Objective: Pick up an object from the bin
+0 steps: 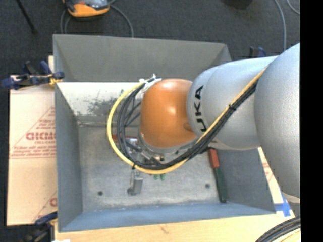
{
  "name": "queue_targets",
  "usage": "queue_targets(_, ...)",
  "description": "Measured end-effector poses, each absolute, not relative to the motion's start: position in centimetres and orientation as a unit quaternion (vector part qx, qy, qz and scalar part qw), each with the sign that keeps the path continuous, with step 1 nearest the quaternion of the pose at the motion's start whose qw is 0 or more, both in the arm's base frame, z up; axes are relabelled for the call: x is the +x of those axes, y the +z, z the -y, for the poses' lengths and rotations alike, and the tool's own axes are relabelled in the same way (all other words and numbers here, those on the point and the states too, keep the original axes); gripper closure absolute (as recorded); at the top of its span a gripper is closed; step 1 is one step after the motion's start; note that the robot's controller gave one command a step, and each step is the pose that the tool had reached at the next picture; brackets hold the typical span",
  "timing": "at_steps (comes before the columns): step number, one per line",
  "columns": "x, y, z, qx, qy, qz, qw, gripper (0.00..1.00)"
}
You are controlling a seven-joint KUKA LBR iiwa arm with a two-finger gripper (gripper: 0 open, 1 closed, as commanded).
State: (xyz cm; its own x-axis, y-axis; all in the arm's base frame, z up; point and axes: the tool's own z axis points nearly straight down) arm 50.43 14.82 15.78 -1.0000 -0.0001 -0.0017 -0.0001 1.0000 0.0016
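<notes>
- The grey metal bin [66, 150] had a bare, scuffed floor on its left side, with nothing loose lying there.
- A small reddish bit [115, 136] peeked out at the left edge of the arm's cable loop. Most of it was hidden, so its kind could not be told.
- The end effector [135, 184] hung low over the middle of the floor, below the orange wrist cover [164, 112], and pointed toward the near wall. Whether it was spread or pressed together could not be told, and nothing could be seen pinched in it.
- A small green piece [159, 176] lay just to the right of the end effector, half tucked under the cable loop. It was apart from the end effector, not under it.
- A pen-like stick [218, 179] with a red cap and a dark green body lay further right, near the right wall. Its long axis ran from far to near, with the red end farther away.
- As a judgement, the green piece was the nearest candidate, and reaching it would call for a short shift to the right. The stick would need a longer one, closing across its narrow width.
</notes>
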Motion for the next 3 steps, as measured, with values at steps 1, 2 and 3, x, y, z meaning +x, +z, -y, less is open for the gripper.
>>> queue_targets(1, 49.7, 12.4, -14.0, 0.024, 0.002, -1.000, 0.005, 0.00)
queue_targets(2, 51.1, 9.4, -14.7, 0.026, -0.001, -1.000, -0.001, 0.00)
queue_targets(3, 56.7, 8.5, -15.2, -0.002, 0.000, -1.000, 0.002, 0.00)
